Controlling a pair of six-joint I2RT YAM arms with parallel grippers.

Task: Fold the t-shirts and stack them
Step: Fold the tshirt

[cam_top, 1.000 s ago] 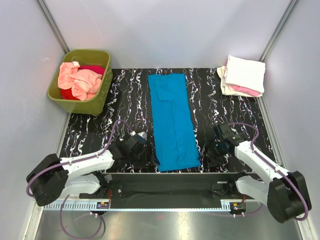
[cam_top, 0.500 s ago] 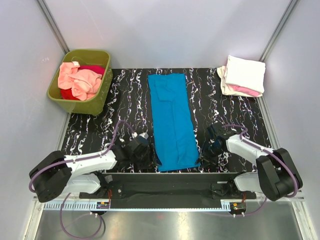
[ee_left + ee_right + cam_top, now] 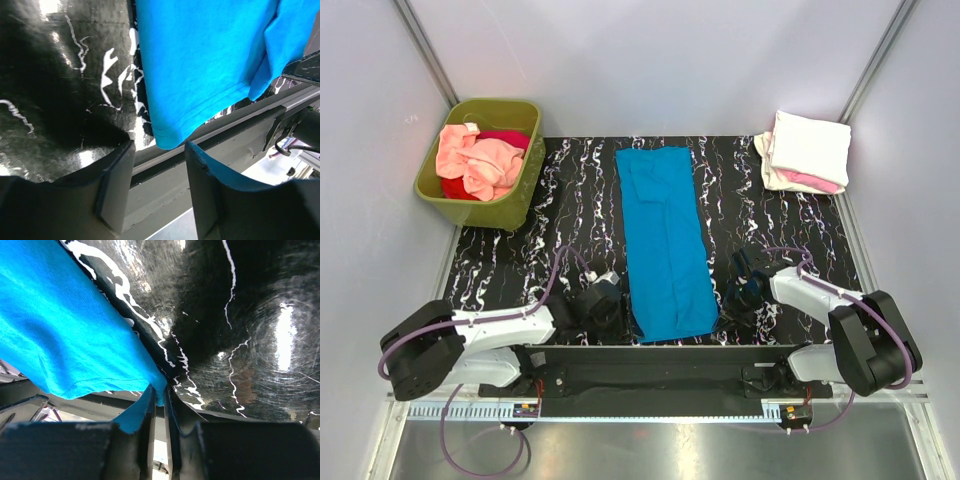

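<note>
Both arms have crept inward to the blue t-shirt (image 3: 665, 240), which lies lengthwise mid-tabletop (image 3: 570, 200). My right pincer (image 3: 159, 399) is clamped on its 5 o'clock hem corner. My left pincer (image 3: 157, 160) stands apart, straddling the 7 o'clock corner. I judge the crosswise fold is in hand: close left, then carry both corners toward 12 o'clock.

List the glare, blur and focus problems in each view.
Top external: even light, sharp throughout, the blue t-shirt clearly edged. Left wrist: white glare patches on the glossy tabletop; the left fingers are close, dark and soft-edged. Right wrist: a bright glare streak on the tabletop at right; the right fingers are dark and blurred, while the shirt's hem is in focus.
</note>
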